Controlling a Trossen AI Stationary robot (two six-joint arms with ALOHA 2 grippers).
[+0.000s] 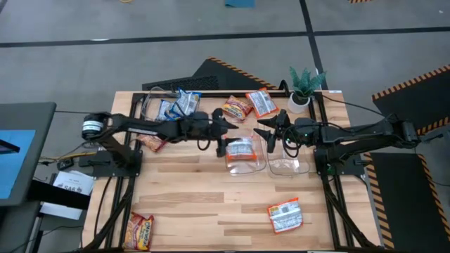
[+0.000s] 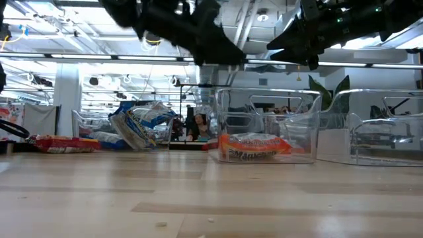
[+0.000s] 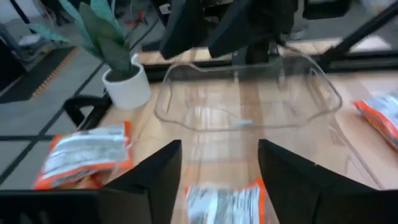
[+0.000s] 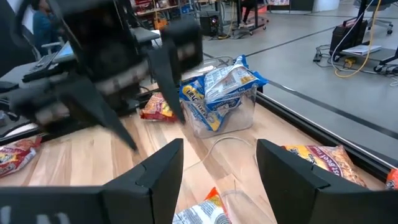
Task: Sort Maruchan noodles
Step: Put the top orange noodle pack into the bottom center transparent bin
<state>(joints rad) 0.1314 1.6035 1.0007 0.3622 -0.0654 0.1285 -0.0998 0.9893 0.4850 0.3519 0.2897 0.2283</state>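
Orange-and-white crinkly plastic noodle packet (image 1: 240, 150) lies in the clear plastic middle bin (image 1: 261, 164), presumably sorted by colour. Left gripper (image 1: 233, 125) hangs above it, fingers spread and empty. Right gripper (image 1: 263, 131) waits beside, fingers spread.

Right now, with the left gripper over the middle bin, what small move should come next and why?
Probably lift the left gripper clear of the middle bin. Its fingers stand open and empty, and an orange packet already lies inside that bin. The right gripper hangs open beside it.
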